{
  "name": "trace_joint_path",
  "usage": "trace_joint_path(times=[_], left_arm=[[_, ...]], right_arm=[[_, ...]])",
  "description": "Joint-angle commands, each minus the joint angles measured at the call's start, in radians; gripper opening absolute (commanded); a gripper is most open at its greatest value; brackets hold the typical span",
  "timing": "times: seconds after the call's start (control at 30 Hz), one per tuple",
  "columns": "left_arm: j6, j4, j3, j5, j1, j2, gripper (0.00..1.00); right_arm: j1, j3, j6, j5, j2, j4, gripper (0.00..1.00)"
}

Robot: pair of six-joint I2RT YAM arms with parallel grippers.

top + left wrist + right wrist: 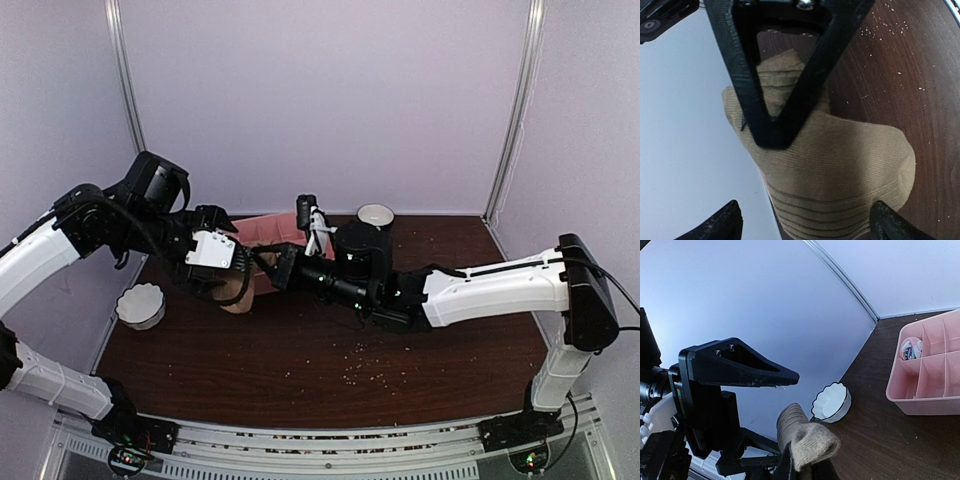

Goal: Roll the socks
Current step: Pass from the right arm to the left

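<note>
Wide-spread tips of the left claw [805, 225] straddle the tan sock [840, 160], whose bunched end the right claw [802, 467] pinches shut. Soft, light and limp, it would sag; the ribbed cuff seems best to grab. Farther out, the white and blue sock [910, 349] sits half hidden in a tray [920, 402] compartment; the tan one is held above the table [920, 125].

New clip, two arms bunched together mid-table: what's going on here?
Both arms are working on the tan sock, which is held above the table. The right end effector is shut on it, pinching the fabric. The left end effector is open, with a fingertip on either side of the same sock, not gripping. The white and blue sock sits bundled in a corner compartment of the tray, so the tan one looks like the one left to roll.
</note>
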Motion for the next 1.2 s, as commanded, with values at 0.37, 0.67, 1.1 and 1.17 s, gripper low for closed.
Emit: trace_joint_path(times=[0.37,0.67,1.1,1.17], left_arm=[[0.014,0.152,-0.01,-0.043,-0.004,0.002,0.77],[-0.047,0.152,-0.008,-0.046,-0.022,0.011,0.77],[-0.112,0.248,-0.097,-0.229,-0.048,-0.005,0.51],[-0.102,0.289,-0.122,-0.263,-0.057,-0.013,0.43]], right_arm=[[-0.003,0.047,0.184,-0.03,0.059,0.116,0.0],[-0.003,0.079,0.256,-0.053,0.098,0.161,0.0],[-0.002,0.063,0.301,-0.057,0.101,0.199,0.0],[-0.002,0.076,0.314,-0.067,0.108,0.194,0.0]])
